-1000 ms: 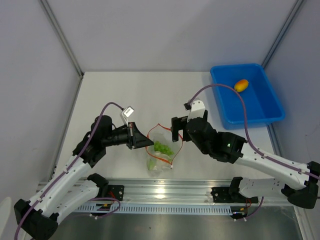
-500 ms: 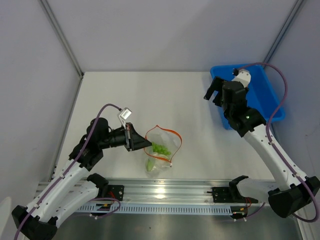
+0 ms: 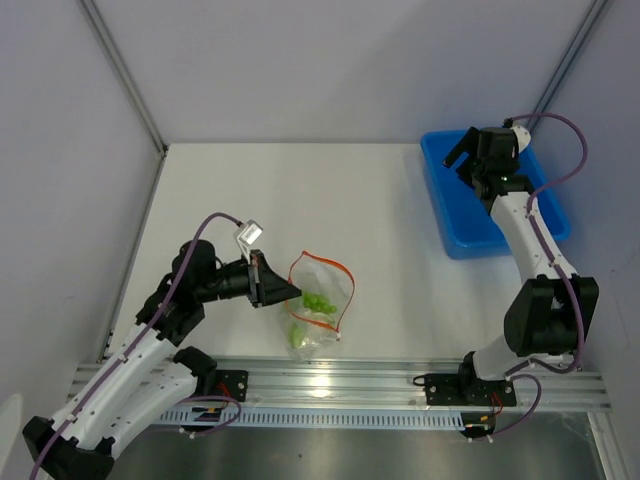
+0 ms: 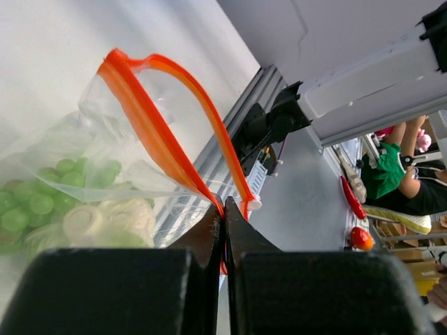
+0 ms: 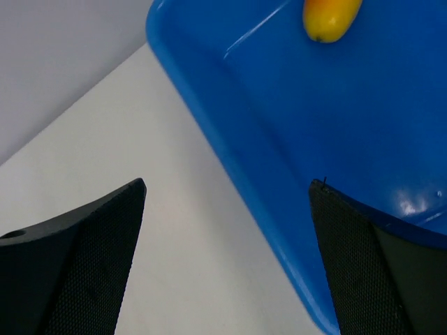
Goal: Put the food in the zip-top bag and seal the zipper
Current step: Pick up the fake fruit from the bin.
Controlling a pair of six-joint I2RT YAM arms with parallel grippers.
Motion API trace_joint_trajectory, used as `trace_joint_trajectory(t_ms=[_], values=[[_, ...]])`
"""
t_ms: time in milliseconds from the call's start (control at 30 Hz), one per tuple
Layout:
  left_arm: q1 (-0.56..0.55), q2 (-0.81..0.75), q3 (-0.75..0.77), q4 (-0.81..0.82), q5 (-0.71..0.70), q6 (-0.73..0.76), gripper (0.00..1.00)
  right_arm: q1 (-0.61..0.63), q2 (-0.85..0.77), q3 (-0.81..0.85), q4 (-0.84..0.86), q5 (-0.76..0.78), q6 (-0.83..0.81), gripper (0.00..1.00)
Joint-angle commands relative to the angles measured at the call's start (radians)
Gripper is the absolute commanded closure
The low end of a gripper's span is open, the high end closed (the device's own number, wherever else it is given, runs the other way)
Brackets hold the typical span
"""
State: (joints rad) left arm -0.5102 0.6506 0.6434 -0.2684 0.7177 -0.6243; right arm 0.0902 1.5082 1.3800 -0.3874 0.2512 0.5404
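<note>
Overhead view shares the bag point(image 3: 325, 288) with the left wrist close-up, the tray point(image 3: 455, 215) with the right.

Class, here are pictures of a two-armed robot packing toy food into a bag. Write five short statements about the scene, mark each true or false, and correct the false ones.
1. The left gripper is shut on the zipper of the zip-top bag. True.
2. The orange-yellow fruit is inside the bag. False: it lies in the blue tray.
3. The right gripper is open above the tray's edge. True.
4. The bag is empty. False: the green cluster and the cauliflower are inside.
5. The zipper is sealed. False: the mouth gapes open.
</note>
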Motion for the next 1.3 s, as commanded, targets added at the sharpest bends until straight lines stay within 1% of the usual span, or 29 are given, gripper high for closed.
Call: trace_joint_trajectory(t_ms=[0,67,200,300,367,533,633,800,933,1133,1267], values=[[-0.001,0.021,0.035,-0.046,0.015,0.069,1.00,-0.108,0.072,0.097,0.053,-0.121,0.064,0.00],[-0.001,0.032,0.054,-0.063,0.017,0.090,0.99,-0.156,0.121,0.164,0.047,-0.141,0.066,0.01],[-0.001,0.024,0.055,-0.077,-0.001,0.083,1.00,-0.187,0.294,0.309,0.009,-0.101,0.043,0.01],[-0.001,0.030,0.039,-0.054,0.005,0.080,0.99,-0.205,0.389,0.408,-0.001,-0.099,0.043,0.01],[-0.001,0.046,0.044,-0.066,-0.004,0.092,0.99,-0.213,0.483,0.464,-0.010,-0.096,0.047,0.01],[-0.001,0.047,0.038,-0.068,-0.003,0.083,0.99,-0.228,0.677,0.661,-0.031,-0.093,0.059,0.03],[-0.001,0.047,0.032,-0.068,0.006,0.077,0.99,-0.230,0.744,0.744,-0.042,-0.073,0.064,0.05],[-0.001,0.057,0.039,-0.048,0.006,0.064,0.99,-0.233,0.840,0.798,-0.059,-0.040,0.055,0.06],[-0.001,0.090,0.064,-0.042,0.005,0.080,0.99,-0.234,0.860,0.783,-0.048,-0.017,0.053,0.06],[-0.001,0.115,0.044,-0.008,0.022,0.066,0.99,-0.236,0.871,0.742,-0.030,-0.003,0.040,0.05],[-0.001,0.112,0.030,-0.014,0.019,0.071,0.99,-0.241,0.885,0.729,-0.033,0.008,0.039,0.05]])
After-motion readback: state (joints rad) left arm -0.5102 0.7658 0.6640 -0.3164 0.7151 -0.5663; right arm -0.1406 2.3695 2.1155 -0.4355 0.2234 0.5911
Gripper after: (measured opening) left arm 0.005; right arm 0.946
